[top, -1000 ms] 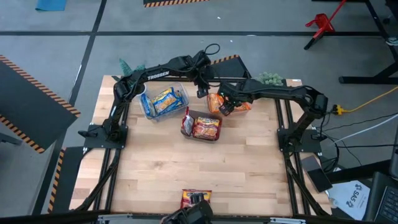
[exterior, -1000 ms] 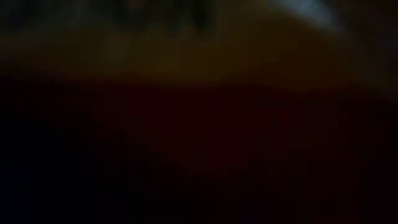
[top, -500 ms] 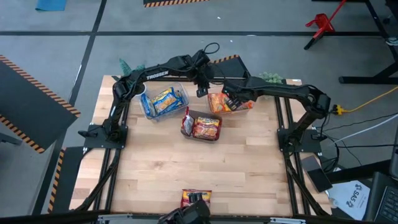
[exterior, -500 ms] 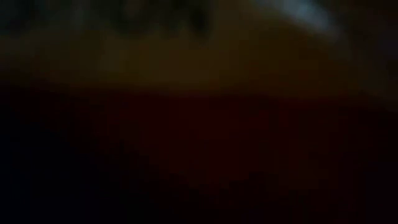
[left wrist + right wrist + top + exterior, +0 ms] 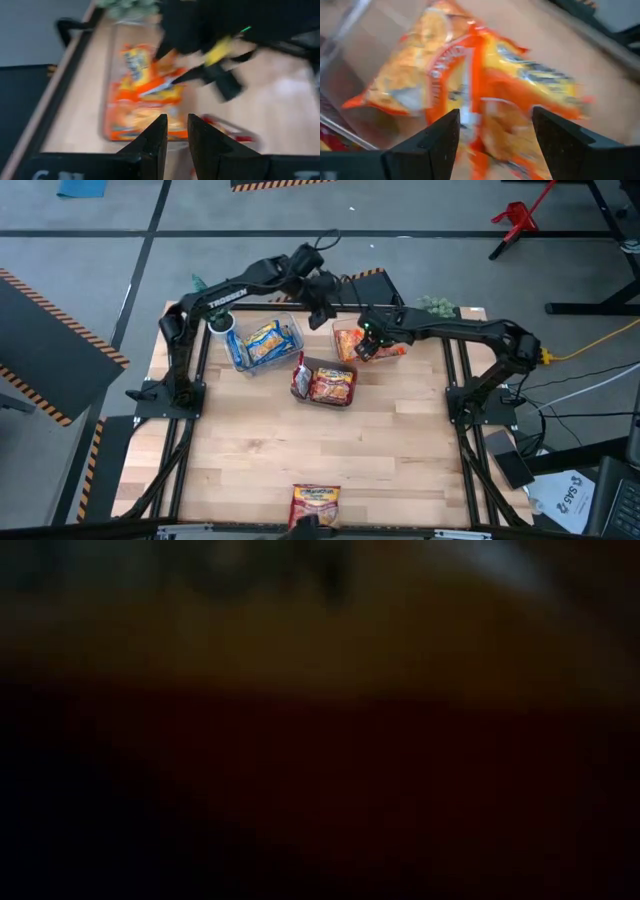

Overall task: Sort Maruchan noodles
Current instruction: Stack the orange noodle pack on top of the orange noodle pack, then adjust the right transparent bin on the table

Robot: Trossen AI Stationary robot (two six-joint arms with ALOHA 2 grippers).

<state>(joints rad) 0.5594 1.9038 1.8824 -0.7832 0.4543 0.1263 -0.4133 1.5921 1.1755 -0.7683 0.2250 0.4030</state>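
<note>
Hovering spread-fingered over the orange noodle packets [image 5: 475, 85] in their clear bin [image 5: 343, 332] — likely just dropped there by colour — is the right hand [image 5: 366, 346]; the left hand [image 5: 176, 137], nearly closed and empty, rises nearby.

A grey floor [image 5: 90, 240] with hazard-striped tape [image 5: 30, 285] surrounds the wooden table [image 5: 330, 450].

Overhead sees all — wrists close on orange packets [image 5: 470, 95]; low view dark.
</note>
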